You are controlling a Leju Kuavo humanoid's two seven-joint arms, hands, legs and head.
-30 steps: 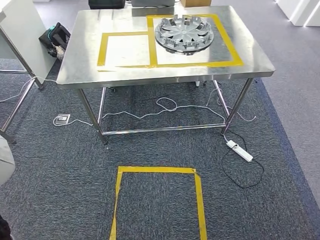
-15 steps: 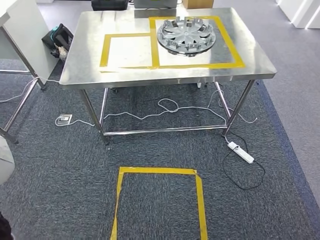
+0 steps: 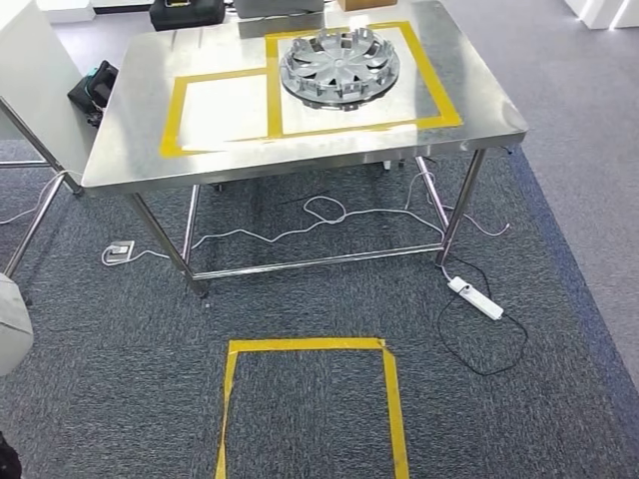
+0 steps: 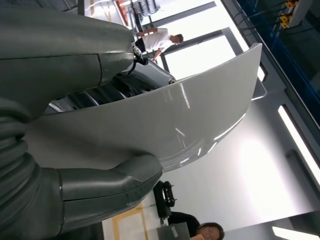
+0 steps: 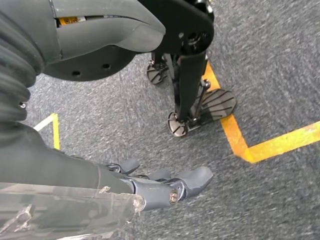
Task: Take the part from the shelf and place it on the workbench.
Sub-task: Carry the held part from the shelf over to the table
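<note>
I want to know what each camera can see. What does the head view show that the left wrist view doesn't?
Head view alone: the steel workbench with a silver wheel cover inside a yellow tape frame, cables and a power strip on the carpet. Left wrist view alone: the left hand gripping a glossy grey panel, with people behind. Both share: that same grey part at the head view's edge.

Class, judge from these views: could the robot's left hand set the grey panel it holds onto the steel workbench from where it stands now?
Probably not yet. The left hand grips the grey panel, but the workbench stands across open carpet, beyond the yellow floor square. Nothing blocks the path; the robot likely must walk closer.
</note>
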